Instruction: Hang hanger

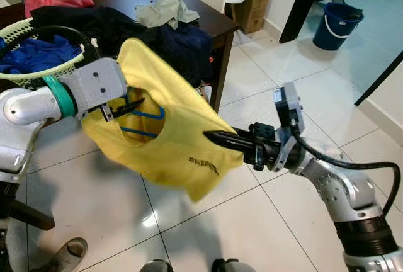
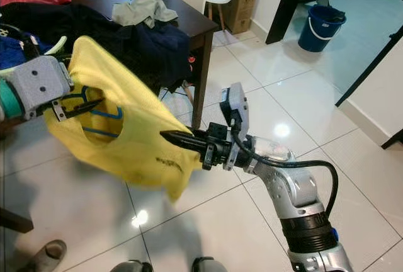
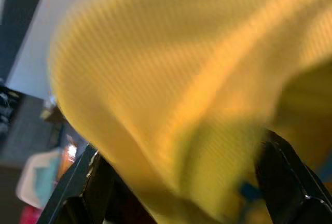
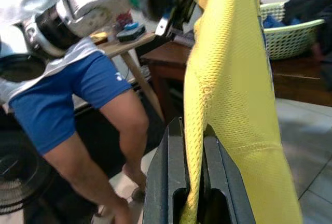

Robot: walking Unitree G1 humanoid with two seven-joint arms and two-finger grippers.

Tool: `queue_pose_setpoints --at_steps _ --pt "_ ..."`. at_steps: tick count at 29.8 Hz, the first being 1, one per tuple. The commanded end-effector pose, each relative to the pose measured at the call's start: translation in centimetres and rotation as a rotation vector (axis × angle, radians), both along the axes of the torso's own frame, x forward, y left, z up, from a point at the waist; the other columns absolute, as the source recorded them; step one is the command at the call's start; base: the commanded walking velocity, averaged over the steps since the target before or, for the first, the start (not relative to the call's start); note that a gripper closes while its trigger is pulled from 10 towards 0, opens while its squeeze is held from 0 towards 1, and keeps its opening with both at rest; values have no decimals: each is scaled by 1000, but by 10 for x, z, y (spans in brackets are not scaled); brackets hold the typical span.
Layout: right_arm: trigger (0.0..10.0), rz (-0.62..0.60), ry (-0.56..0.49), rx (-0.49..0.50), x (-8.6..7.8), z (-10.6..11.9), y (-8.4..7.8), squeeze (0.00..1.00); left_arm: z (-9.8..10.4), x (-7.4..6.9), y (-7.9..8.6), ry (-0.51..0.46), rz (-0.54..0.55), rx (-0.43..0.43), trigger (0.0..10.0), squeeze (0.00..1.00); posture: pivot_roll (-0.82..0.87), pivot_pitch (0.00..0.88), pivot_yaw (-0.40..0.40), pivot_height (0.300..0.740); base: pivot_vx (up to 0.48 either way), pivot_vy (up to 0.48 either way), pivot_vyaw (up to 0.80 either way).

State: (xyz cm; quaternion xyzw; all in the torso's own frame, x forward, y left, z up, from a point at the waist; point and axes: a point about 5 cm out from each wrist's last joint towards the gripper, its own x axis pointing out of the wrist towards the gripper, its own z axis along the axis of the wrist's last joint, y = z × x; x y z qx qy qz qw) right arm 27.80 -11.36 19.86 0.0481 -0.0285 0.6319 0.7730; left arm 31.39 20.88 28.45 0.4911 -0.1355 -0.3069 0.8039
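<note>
Yellow jersey (image 1: 179, 133): I saw it stretched in mid-air between both grippers, above the white tiled floor (image 1: 208, 221).
Left gripper (image 1: 129, 106): at 9 o'clock, fingers apart inside the blue-trimmed neck opening.
Right gripper (image 1: 214, 138): at 4 o'clock, fingers pinched onto the jersey's edge.
Dark table (image 1: 214, 20): at 12 o'clock, piled with clothes.
Hanger: I could not tell where.

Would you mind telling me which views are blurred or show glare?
Left wrist view: yellow shirt too close, soft and blurred. Right wrist view: shirt mesh sharp, the person behind slightly soft. Eye views: sharp, with lamp glare on the floor tiles.
</note>
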Motion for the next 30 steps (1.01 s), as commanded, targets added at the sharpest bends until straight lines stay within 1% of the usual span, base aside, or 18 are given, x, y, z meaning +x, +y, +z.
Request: queue_pose_setpoints --at_steps 1,2,3,4,5,6,7,14,15,16,18,19,21,22,23,24,29,30 --pt "10000 34 -21 -7 -4 3 3 0 -1 1 0 -9 0 41 10000 0 79 39 55 740 0 0 0" --pt "10000 33 -17 -19 -4 2 3 0 4 0 1 -48 2 66 7843 0 81 45 52 740 0 0 0" --pt "10000 33 -17 -19 -4 2 3 0 4 0 1 -48 2 66 7843 0 81 45 52 740 0 0 0" --pt "10000 29 -15 -23 -4 2 3 0 7 -1 2 -60 2 63 4314 0 82 47 50 740 0 0 0" --pt "10000 29 -15 -23 -4 2 3 0 7 -1 2 -60 2 63 4314 0 82 47 50 740 0 0 0" --pt "10000 19 -11 -28 -2 1 3 0 9 -2 3 -68 -4 64 1059 0 84 50 49 740 0 0 0" --pt "10000 8 -8 -33 0 0 2 0 11 -4 3 -66 -12 60 0 0 84 50 49 740 0 0 0" --pt "10000 -46 -10 -53 8 -3 1 0 6 -15 1 -9 -52 58 0 0 88 58 49 740 0 0 0" --pt "10000 -54 -12 -51 10 -3 2 0 4 -16 1 -13 -55 64 3059 0 89 62 49 740 0 0 0" --pt "10000 -61 -16 -52 11 -3 3 0 3 -17 2 -16 -47 68 9412 0 88 65 49 740 0 0 0" --pt "10000 -66 -19 -52 11 -3 3 0 2 -17 2 -18 -40 71 9412 0 88 65 49 740 0 0 0" --pt "10000 -71 -20 -50 12 -2 3 0 2 -17 2 -33 -33 63 4902 0 88 70 47 740 0 0 0" --pt "10000 -74 -21 -50 12 -2 3 0 2 -17 3 -43 -26 60 4902 0 88 71 47 740 0 0 0" --pt "10000 -76 -21 -50 12 -2 3 0 1 -16 3 -50 -19 56 588 0 87 72 45 740 0 0 0" --pt "10000 -76 -21 -50 12 -2 3 0 1 -16 3 -50 -19 56 588 0 87 72 45 740 0 0 0" --pt "10000 -78 -21 -51 13 -2 3 0 0 -15 4 -55 -15 46 0 0 86 77 44 740 0 0 0" --pt "10000 -74 -21 -56 12 -2 3 0 1 -13 3 -66 -2 34 0 0 83 82 42 740 0 0 0" --pt "10000 -74 -21 -58 12 -3 3 0 2 -12 4 -71 4 38 10000 0 81 84 45 740 0 0 0"
